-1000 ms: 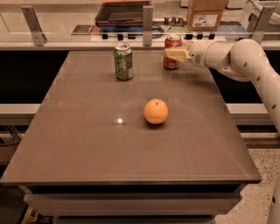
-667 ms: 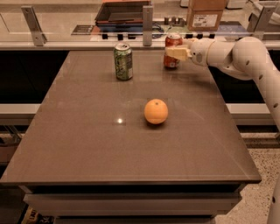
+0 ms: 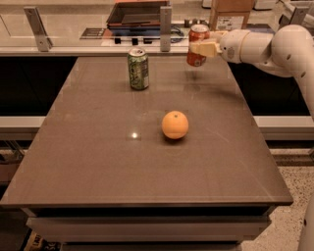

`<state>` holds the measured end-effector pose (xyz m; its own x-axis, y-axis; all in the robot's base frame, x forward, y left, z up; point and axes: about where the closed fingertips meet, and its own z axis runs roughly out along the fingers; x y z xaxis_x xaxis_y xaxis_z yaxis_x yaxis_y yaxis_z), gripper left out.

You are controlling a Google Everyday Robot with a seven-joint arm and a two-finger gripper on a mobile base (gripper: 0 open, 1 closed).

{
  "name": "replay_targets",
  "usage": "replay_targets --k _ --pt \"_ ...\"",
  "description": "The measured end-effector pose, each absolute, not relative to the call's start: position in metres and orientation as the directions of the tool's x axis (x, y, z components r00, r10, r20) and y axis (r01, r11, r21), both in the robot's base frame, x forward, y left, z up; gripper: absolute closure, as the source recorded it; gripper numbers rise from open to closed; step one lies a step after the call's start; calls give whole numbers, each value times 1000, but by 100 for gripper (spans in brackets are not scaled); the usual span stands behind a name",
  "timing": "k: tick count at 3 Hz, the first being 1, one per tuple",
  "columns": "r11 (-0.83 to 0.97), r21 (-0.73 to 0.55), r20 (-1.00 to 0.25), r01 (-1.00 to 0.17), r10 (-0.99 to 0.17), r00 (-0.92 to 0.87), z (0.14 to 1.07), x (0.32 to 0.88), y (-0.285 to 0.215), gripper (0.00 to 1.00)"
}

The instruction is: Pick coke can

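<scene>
The coke can (image 3: 197,45), red-orange with a silver top, hangs upright above the far right part of the brown table (image 3: 98,157), clear of the surface. My gripper (image 3: 202,48) comes in from the right on the white arm and is shut on the can's middle. Its cream fingers (image 3: 207,48) wrap the can's side. A faint reflection of the can shows on the table below it.
A green can (image 3: 138,68) stands upright at the far middle of the table. An orange (image 3: 175,124) lies near the table's centre. Behind the table runs a counter with a dark tray (image 3: 137,12), metal brackets and a cardboard box (image 3: 230,13).
The gripper has lifted the coke can off the table; it now hangs higher than a second ago. The green can and the orange have not moved.
</scene>
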<state>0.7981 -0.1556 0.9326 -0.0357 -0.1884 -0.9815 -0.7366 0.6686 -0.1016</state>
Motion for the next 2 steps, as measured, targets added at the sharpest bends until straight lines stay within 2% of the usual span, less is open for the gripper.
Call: replay_targets --k 2 --pt "664 -184 -972 -725 -234 33 983 800 -160 100"
